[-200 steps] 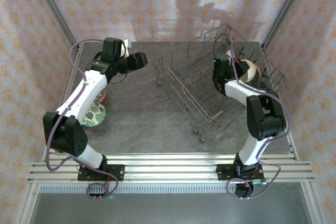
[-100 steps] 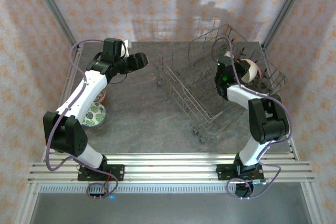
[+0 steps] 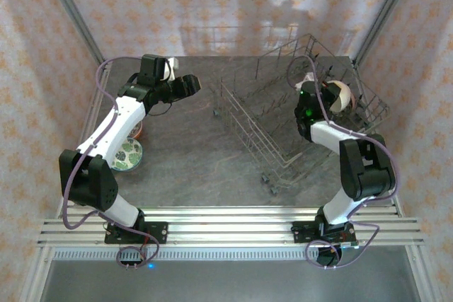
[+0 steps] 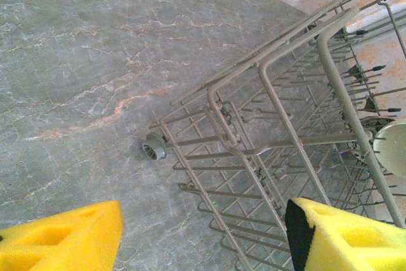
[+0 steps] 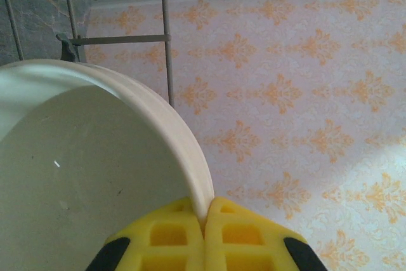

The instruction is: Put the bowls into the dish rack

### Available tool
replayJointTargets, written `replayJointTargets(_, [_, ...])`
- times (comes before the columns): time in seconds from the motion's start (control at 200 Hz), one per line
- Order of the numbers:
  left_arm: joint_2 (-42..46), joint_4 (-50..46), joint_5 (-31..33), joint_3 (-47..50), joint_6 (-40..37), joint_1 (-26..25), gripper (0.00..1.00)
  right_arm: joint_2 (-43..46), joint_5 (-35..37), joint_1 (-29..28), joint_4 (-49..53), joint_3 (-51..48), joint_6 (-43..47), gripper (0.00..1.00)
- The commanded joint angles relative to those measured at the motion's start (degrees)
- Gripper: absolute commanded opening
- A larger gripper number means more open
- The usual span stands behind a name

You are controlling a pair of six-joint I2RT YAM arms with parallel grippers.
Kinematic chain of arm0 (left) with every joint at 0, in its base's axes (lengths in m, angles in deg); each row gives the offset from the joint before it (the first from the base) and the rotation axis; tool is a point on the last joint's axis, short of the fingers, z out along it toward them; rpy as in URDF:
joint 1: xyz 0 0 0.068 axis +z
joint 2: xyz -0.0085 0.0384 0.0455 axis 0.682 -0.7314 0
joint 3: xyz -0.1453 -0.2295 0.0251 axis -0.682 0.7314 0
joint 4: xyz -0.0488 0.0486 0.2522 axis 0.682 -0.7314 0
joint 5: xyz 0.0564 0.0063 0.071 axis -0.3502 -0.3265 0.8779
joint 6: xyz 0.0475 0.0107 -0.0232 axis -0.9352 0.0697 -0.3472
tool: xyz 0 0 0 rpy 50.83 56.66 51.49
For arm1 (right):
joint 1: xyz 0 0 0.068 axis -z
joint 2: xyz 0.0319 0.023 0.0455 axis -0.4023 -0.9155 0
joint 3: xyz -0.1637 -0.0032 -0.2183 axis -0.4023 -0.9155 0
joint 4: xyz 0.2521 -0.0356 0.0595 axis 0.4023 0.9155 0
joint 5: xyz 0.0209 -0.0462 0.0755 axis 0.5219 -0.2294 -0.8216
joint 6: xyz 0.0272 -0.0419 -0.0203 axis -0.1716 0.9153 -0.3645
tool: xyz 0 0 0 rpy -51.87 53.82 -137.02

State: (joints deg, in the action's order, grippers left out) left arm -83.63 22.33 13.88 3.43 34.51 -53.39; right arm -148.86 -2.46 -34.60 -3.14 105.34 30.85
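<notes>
Above dish rack (image 3: 249, 129), bowl (image 3: 341, 95) on edge

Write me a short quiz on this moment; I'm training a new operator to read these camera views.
1. True or false: the left hand is shut on a bowl.
2. Where does the right hand grip the white bowl? A. by its rim. B. under its base. C. nowhere, the bowl lies loose.
3. Fill in: the green-patterned bowl lies on the ___, outside the dish rack.
Key: 1 false, it is open and empty. 2 A. 3 table.
</notes>
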Motion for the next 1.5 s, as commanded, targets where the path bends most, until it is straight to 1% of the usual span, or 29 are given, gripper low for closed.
replayJointTargets(0.0, [1.4,1.2,-1.1,0.2,0.1,-0.3,0.7,2.2,-2.0,1.4,-3.2,-0.5,2.5,0.0])
replayJointTargets(0.22, [1.5,1.2,-1.1,0.3,-0.1,-0.4,0.7,2.3,-4.9,3.5,-4.6,-1.2,3.4,0.0])
replayJointTargets(0.651, [1.0,1.0,-1.2,0.1,0.0,-0.8,0.7,3.5,-10.3,5.8,-6.4,-6.4,3.1,0.0])
replayJointTargets(0.771, [0.8,1.0,-1.2,0.1,0.0,-0.9,0.7,3.7,-11.5,6.7,-5.8,-6.6,2.6,0.0])
replayJointTargets(1.206, [0.2,0.4,-0.6,-0.9,-0.1,-1.7,0.7,0.7,-16.4,8.0,-8.4,-6.0,2.9,0.0])
replayJointTargets(1.321, [0.5,-0.5,-0.1,-2.1,0.0,-2.8,0.7,0.7,-16.6,8.0,-8.1,-5.8,2.7,0.0])
replayJointTargets(1.497, [2.9,-1.2,3.5,-4.3,0.1,-7.2,0.72,1.2,-16.2,8.0,-7.6,-5.6,2.5,0.0])
